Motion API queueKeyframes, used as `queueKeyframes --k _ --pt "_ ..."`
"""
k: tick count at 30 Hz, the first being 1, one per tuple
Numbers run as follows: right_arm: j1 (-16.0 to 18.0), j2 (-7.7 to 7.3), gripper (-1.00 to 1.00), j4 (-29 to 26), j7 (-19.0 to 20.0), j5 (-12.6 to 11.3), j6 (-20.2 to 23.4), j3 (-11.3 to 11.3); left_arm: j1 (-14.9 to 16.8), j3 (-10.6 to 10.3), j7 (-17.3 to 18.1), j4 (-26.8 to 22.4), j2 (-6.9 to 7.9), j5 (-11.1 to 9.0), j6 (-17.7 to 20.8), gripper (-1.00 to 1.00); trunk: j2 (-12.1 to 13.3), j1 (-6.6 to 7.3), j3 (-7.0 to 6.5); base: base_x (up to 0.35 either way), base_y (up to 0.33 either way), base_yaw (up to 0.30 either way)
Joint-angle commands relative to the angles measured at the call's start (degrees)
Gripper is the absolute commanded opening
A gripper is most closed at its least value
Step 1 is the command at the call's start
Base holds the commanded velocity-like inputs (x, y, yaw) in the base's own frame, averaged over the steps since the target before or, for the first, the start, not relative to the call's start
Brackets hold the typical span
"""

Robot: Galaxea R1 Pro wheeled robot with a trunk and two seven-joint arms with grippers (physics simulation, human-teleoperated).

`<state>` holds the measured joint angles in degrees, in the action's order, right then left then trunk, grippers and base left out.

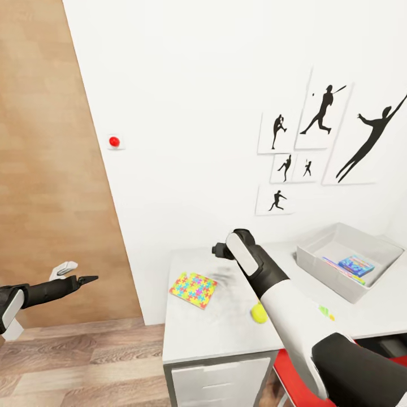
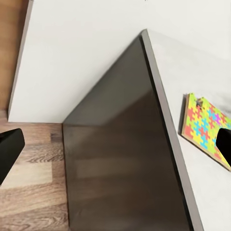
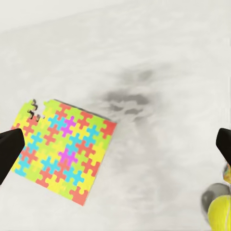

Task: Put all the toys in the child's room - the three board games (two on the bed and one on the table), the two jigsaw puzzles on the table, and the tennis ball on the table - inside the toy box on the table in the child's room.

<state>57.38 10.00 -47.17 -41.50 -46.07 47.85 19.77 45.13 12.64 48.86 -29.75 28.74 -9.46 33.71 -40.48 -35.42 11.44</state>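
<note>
The right arm reaches up from the lower corner across the counter (image 1: 226, 339), forearm raised, wrist bent forward over the bare middle of the top. Its tool (image 3: 115, 154) is spread wide with nothing between the dark fingertips (image 3: 9, 149), and it hangs over the counter's smudged shadow patch. Just to one side of it lies a jigsaw puzzle (image 1: 193, 289), flat on the counter near the wall-side corner. The tennis ball (image 1: 259, 312) sits against the forearm's side, partly hidden by it.

The left arm is held out level beside the counter, over the wood floor, its tool (image 2: 115, 144) open and empty too, pointing at the counter's dark end panel.

Further off, the toy box (image 1: 316, 265) stands at the counter's far end with a blue carton (image 1: 356, 264) inside; its lettering is too small to read. A thin strip beside the carton is hard to identify. A small yellow-green scrap by the right forearm is mostly covered.
</note>
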Motion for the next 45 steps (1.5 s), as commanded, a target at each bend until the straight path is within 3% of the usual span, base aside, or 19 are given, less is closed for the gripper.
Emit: queueKeyframes --k 1,17,41,45 --pt "0.21 0.00 1.00 0.61 -0.59 -0.75 -0.30 0.07 0.05 0.06 0.09 0.03 -0.03 -0.26 0.39 1.00 -0.09 -0.02 0.19 0.089 0.171 0.000" --pt "0.45 0.00 1.00 1.64 -0.60 -1.21 -1.07 0.00 0.05 -0.07 0.12 0.02 -0.38 -0.30 0.27 1.00 -0.09 -0.02 1.67 0.043 0.245 0.000" --pt "0.42 0.00 1.00 1.75 -0.60 -1.14 -1.08 -0.01 0.05 -0.05 0.68 0.04 -1.17 -0.30 -1.80 1.00 -0.09 -0.02 3.88 0.016 0.015 0.000" --pt "0.44 0.00 1.00 1.87 -0.62 -1.11 -1.16 -1.44 0.05 -0.07 0.63 0.04 -1.22 -0.30 -1.80 1.00 -0.09 -0.02 4.25 0.009 0.162 0.000"
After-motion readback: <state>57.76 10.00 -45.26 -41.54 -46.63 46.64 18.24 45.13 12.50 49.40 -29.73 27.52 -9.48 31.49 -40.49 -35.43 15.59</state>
